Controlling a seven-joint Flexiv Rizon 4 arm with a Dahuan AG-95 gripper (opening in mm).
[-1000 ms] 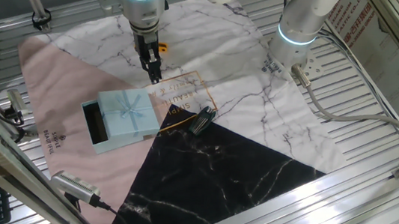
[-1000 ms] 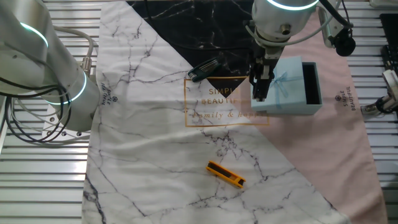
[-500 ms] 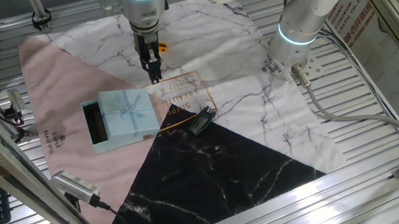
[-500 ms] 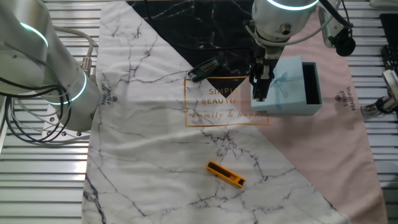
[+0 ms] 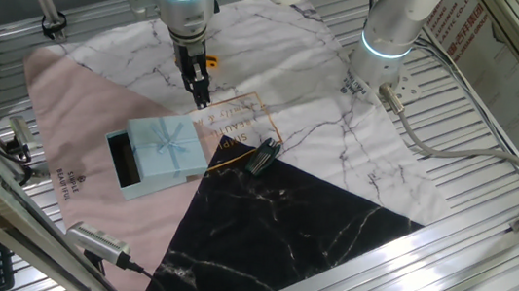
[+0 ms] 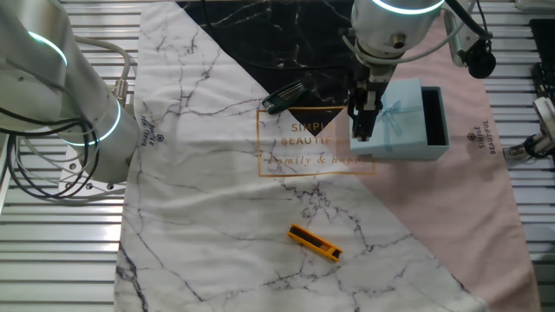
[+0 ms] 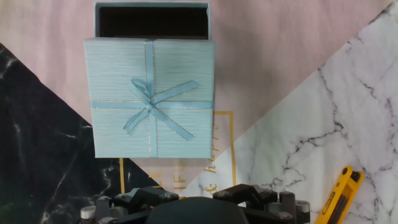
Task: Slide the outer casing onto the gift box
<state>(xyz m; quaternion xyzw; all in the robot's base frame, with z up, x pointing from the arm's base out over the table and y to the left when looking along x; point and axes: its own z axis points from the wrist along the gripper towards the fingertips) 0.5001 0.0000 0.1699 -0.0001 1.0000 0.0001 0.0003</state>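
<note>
The outer casing [image 5: 171, 145] [image 6: 395, 117] [image 7: 152, 99], a pale blue square sleeve with a bow, lies flat where the pink and marble parts of the cloth meet. It covers most of the gift box [image 5: 123, 162] [image 6: 434, 117] [image 7: 152, 22], whose black-lined end sticks out on the far side from my hand. My gripper [image 5: 200, 98] [image 6: 360, 130] hangs just off the casing's closed edge, fingers apart and holding nothing. It does not touch the casing. In the hand view the dark hand body [image 7: 193, 208] and both spread fingers show at the bottom edge.
A black clip-like object [image 5: 263, 156] [image 6: 284, 95] lies by the gold lettering. An orange utility knife [image 5: 211, 62] [image 6: 314, 243] [image 7: 339, 199] lies on the white marble part of the cloth. A second robot arm [image 5: 390, 33] [image 6: 61, 87] stands at the table's edge.
</note>
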